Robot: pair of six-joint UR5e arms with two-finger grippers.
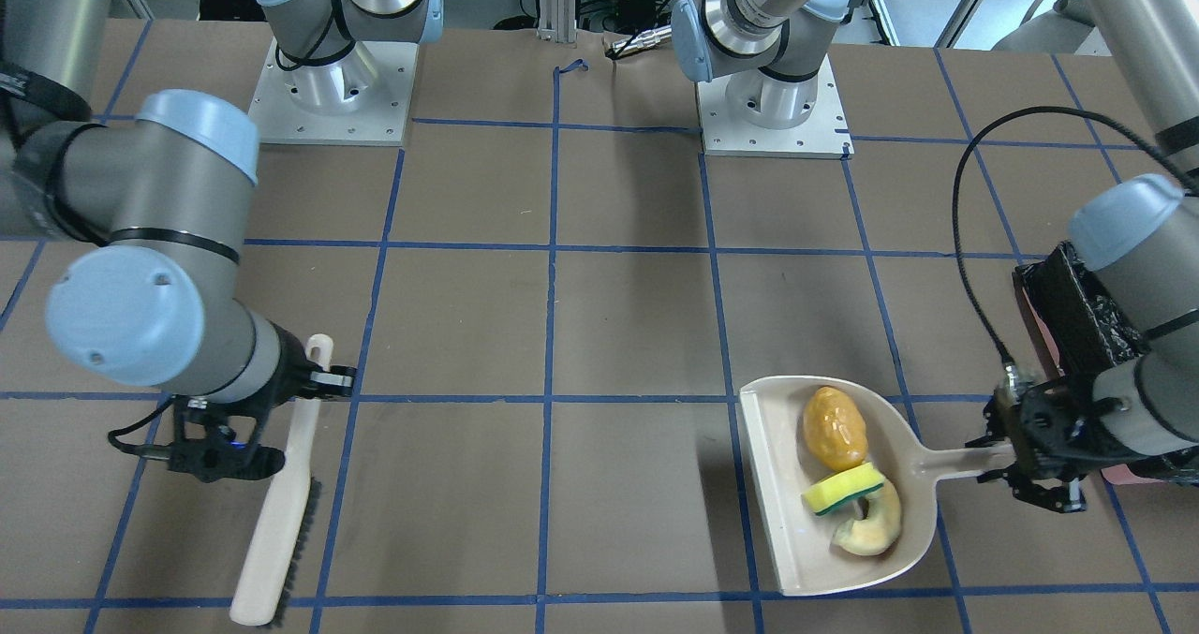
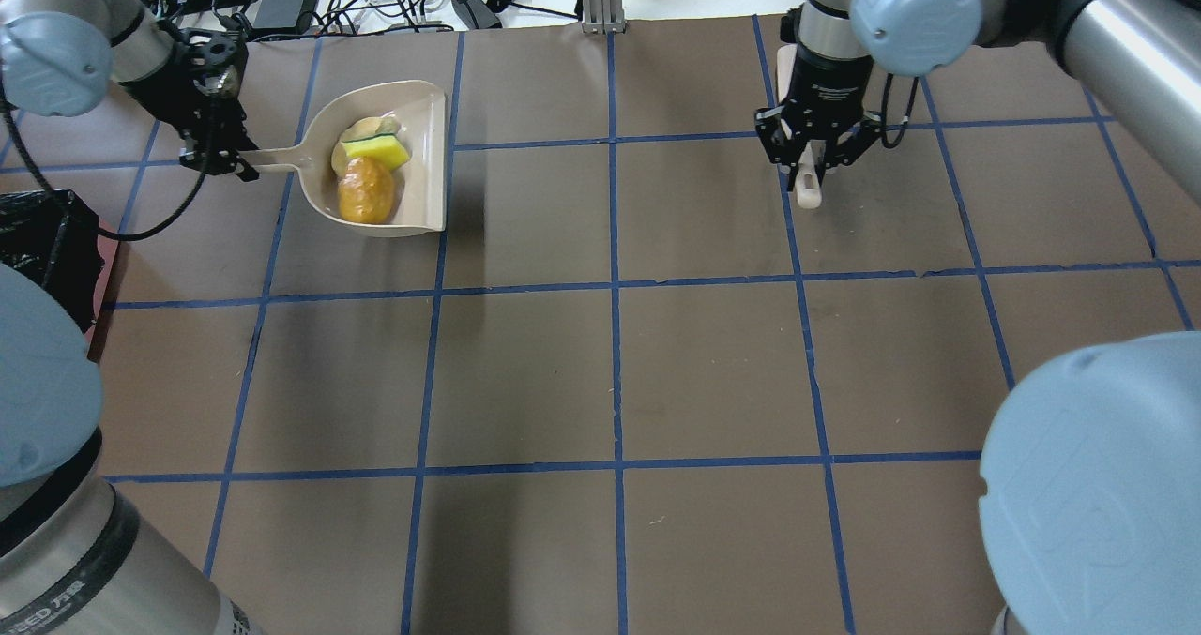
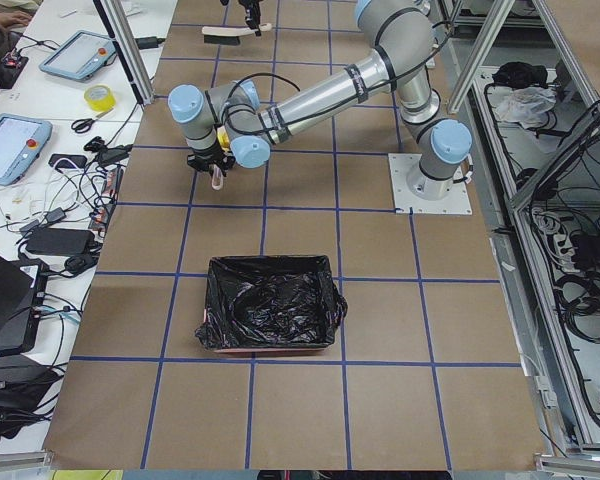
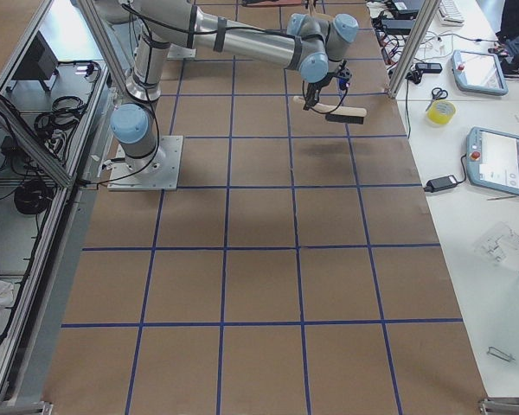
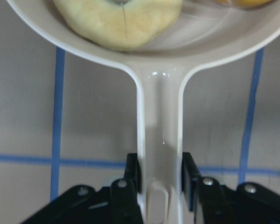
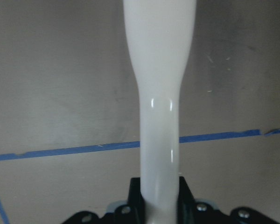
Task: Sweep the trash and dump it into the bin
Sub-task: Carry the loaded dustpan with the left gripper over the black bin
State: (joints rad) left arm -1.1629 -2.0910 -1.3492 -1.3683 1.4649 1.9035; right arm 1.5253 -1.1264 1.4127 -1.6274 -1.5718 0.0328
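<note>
**Arm pose.** The left gripper (image 5: 159, 171) reaches down to the handle end of the dustpan (image 1: 777, 493). Its fingers (image 5: 132, 169) are pinched on either side of the handle. The right gripper (image 6: 159, 189), well apart from the dustpan across the table, points down and is clamped on the handle of the hand brush (image 1: 276, 512).

**Task items.** All the trash lies inside the dustpan: the orange-brown lump (image 1: 834, 426), the yellow-and-green sponge (image 1: 841, 490) and the pale half-ring slice (image 1: 871, 523). The sponge rests on the slice. The bin (image 3: 220, 300) stands beyond the dustpan's handle end.

**Writing.** A barcode label on the left arm and lettering on an arm sleeve are too small or cut off to read.

**Obscured.** In the front-facing view the left wrist hides most of the bin. The dustpan is held clear of the table.
</note>
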